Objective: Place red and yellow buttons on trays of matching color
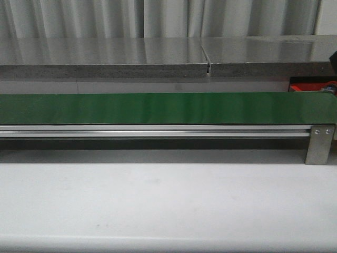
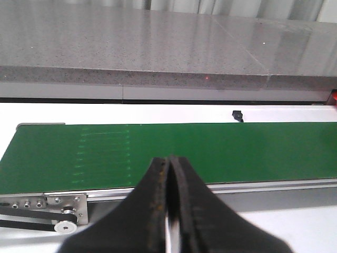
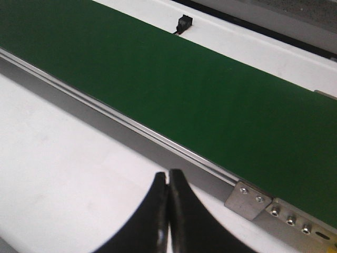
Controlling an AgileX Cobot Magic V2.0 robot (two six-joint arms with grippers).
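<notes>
So the front view is mostly one long green conveyor belt [image 1: 158, 108] running straight across the middle of the frame, edge to edge. Right under it sits a silver aluminium rail [image 1: 152, 130], and at the lower right end of that rail there's a small grey metal bracket [image 1: 319, 143] with two screws. The bottom half of the frame is just the flat white tabletop [image 1: 158, 205]. Across the top, behind the belt, is a speckled grey stone counter [image 1: 105, 63] with a seam near the centre.

The only task thing I can spot is a sliver of the bright red flat tray [image 1: 310, 86], poking out at the far right edge of the front view, just above the belt's back edge. Most of it is cut off or hidden, so I can't say what's on it.

In the left wrist view, the black left gripper [image 2: 169, 174] sits at bottom centre with its jaws pressed together, nothing between them, tips over the near edge of the belt. A small black sensor block [image 2: 237, 114] sits upper right of centre, on the white strip behind the belt.

In the right wrist view, the black right gripper [image 3: 168, 184] is at bottom centre, jaws also together and empty, over the white tabletop just short of the rail.
</notes>
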